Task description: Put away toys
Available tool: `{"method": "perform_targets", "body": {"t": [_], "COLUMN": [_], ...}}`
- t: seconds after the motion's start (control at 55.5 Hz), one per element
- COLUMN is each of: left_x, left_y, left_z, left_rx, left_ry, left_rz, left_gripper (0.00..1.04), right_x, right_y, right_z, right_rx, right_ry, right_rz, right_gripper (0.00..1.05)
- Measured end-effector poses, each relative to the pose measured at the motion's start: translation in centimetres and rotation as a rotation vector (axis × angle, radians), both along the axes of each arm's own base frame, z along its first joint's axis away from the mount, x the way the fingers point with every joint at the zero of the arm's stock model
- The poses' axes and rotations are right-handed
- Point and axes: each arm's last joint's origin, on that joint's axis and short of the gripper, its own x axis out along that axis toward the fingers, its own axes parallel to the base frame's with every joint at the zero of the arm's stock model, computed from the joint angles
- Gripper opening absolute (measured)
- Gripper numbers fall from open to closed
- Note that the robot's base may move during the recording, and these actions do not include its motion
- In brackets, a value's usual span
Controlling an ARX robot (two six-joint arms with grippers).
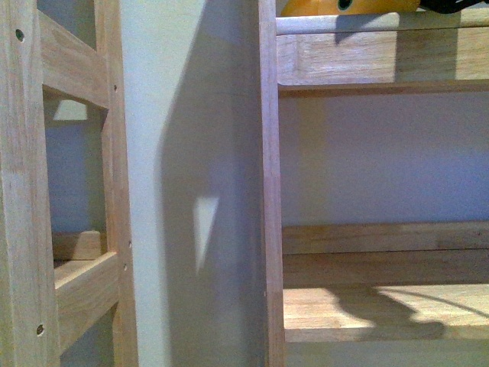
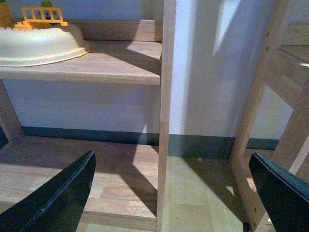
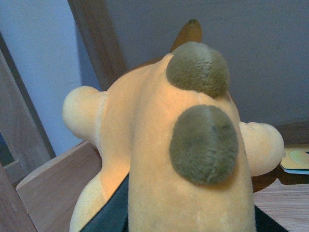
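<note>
Wooden shelving (image 1: 269, 191) (upright post) flanks plush toy (image 3: 183, 159).

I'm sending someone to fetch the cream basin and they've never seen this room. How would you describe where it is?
Find the wooden shelf unit against the pale wall. On its upper board, left of the upright post, sits the cream basin: wide, shallow and rounded. An orange toy fence stands on top of it; nothing else there is cream or bowl-shaped.

The plush animal (image 3: 159, 159) is soft, short-piled cloth with fuzzy brown patches; the shelf (image 1: 382, 306) is pale matt wood with visible grain; the bowl (image 2: 41, 46) looks smooth cream plastic; the left gripper (image 2: 171, 193) is matt black
</note>
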Motion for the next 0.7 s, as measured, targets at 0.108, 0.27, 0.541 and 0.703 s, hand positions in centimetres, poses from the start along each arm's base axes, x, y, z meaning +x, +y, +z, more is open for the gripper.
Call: {"method": "perform_targets", "body": {"t": [0.108,0.27,0.541,0.703], "left_x": [0.0,0.0,0.0,0.0], "left_y": [0.0,0.0,0.0,0.0], "left_z": [0.0,0.0,0.0,0.0], "left_rx": [0.000,0.000,0.000,0.000], "left_ry": [0.000,0.000,0.000,0.000], "left_rz": [0.000,0.000,0.000,0.000], "left_gripper": [0.98,0.98,0.98,0.98], "right_x": [-0.2,-0.5,-1.2,-2.6], "right_y": [-0.1,-0.6,-1.0,-1.4], "right_z": [0.1,0.6,2.4,3.7], "right_rx": [0.006,0.013,-0.001,-0.002], "right_ry": [0.012,0.018,-0.003,-0.023], "right_rz": [-0.022,-0.067,-0.156,-0.222], "right_gripper": [0.63,0.84,0.98,0.98]}}
